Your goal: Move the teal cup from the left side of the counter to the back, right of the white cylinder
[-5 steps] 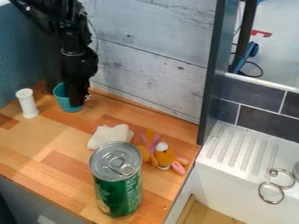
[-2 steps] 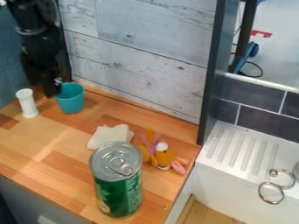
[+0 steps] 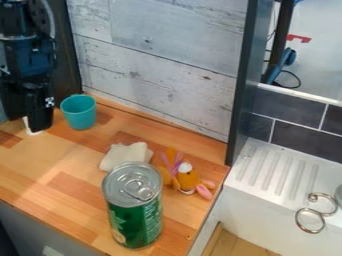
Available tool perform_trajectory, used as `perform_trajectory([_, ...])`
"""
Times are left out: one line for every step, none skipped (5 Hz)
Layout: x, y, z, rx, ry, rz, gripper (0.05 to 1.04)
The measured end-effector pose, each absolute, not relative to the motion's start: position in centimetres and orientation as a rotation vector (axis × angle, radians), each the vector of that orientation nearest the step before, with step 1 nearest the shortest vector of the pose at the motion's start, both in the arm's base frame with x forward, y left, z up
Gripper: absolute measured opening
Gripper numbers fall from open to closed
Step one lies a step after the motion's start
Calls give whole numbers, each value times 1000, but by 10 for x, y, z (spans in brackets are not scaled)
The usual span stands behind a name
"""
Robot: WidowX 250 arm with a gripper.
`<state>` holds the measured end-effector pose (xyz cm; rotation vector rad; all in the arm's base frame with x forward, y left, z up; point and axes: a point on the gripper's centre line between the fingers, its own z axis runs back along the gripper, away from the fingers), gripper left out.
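Green can [image 3: 135, 220] at lower center, cloth [image 3: 124, 156] and toy [image 3: 189, 179] just behind. At left, gripper [image 3: 25, 123] fingers look parted, white tube [image 3: 29, 129] partly hidden there, no grip visible; best keep them open, move away, clear of teal cup [image 3: 79, 113].

Counter [image 3: 30, 172]: 1 can [image 3: 133, 205] nr front R corner, 1 cup [image 3: 80, 115] nr back edge, L side, 1 cloth [image 3: 125, 156] approx mid, 1 soft toy [image 3: 189, 179] nr R edge, 1 white item [image 3: 31, 131] nr L edge, mostly hidden. Sink [image 3: 260, 220]: 2 metal rings [image 3: 310, 230], nr front edge. Bg, upper R: 1 red item [image 3: 298, 38], 1 blue item [image 3: 288, 57]
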<state>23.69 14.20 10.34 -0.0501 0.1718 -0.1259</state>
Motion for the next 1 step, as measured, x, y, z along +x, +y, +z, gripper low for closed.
perform_trajectory([233,111,107,-64,217,-179,1001])
